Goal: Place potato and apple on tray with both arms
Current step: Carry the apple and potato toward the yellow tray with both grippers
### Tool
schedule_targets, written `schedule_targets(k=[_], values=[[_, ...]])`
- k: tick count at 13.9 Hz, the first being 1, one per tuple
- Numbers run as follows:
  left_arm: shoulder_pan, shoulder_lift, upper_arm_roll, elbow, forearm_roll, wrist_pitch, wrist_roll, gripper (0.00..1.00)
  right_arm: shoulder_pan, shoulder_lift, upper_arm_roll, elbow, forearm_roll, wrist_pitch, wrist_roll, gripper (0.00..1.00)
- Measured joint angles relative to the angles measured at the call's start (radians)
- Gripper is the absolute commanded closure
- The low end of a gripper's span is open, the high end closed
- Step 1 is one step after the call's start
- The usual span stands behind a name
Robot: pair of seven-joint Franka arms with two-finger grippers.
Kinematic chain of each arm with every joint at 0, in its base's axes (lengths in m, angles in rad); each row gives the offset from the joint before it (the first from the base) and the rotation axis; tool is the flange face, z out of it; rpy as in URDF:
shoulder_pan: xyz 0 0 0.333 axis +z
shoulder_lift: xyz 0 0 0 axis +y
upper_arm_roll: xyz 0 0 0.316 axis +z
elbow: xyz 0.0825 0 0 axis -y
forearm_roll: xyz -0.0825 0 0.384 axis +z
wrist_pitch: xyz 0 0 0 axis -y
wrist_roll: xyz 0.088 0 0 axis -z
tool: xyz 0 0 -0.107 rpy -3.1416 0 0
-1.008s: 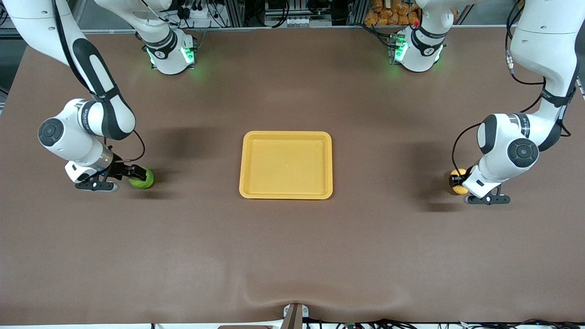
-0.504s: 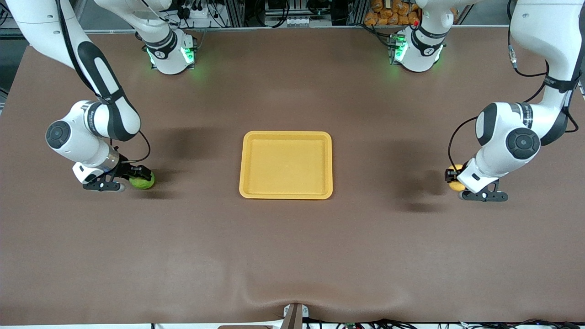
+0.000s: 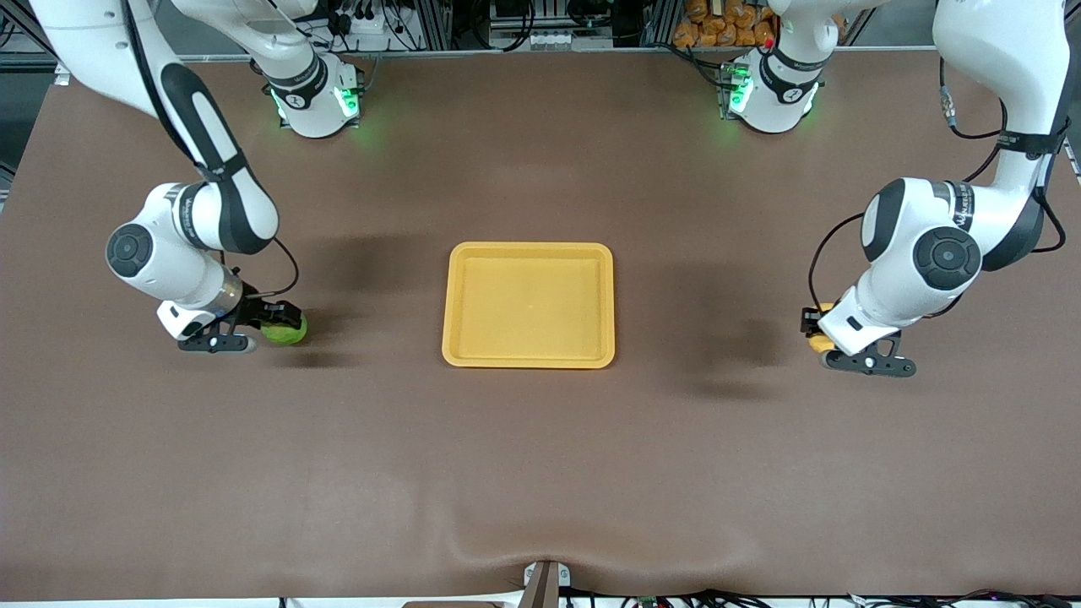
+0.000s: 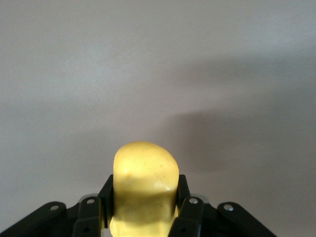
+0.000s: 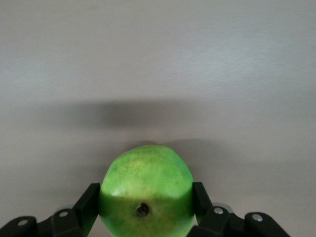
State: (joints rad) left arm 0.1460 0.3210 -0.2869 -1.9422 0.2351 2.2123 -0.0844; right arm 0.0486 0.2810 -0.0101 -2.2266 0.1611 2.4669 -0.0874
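Both fruits were clamped and up off the table, with the tray (image 3: pixel 528 305) bare in the middle between them.

The apple (image 3: pixel 285 331) sat pinched in the right gripper (image 3: pixel 279 322) over the brown table (image 3: pixel 540 473) toward the right arm's end; in the right wrist view its stem dimple faced the camera, a finger (image 5: pixel 89 203) pressing each flank. The potato (image 3: pixel 816 339), mostly hidden in the front view, was squeezed by the left gripper (image 3: pixel 812 325) over the left arm's end, standing proud of the fingers (image 4: pixel 106 197) in the left wrist view. Risk, as I judged it: the round apple could roll out of a narrow pinch on a quick swing, and two arms converging on one tray could clash or drop fruit on its rim. No readable writing showed on tray or fruit; the marks on the arm bases were too small to tell.
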Motion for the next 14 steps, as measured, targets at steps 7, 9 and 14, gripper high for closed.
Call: schedule_targets(k=[7, 9, 14], values=[[-0.012, 0.001, -0.092, 0.061, 0.000, -0.056, -0.014, 1.00, 0.228, -0.100, 0.047, 0.046, 0.280, -0.121, 0.045, 0.66], [-0.044, 0.004, -0.093, 0.099, 0.000, -0.111, -0.043, 1.00, 0.290, -0.099, 0.048, 0.059, 0.298, -0.117, 0.109, 0.65], [-0.165, 0.044, -0.098, 0.237, -0.005, -0.208, -0.220, 1.00, 0.451, -0.058, 0.048, 0.062, 0.304, 0.022, 0.334, 0.62]])
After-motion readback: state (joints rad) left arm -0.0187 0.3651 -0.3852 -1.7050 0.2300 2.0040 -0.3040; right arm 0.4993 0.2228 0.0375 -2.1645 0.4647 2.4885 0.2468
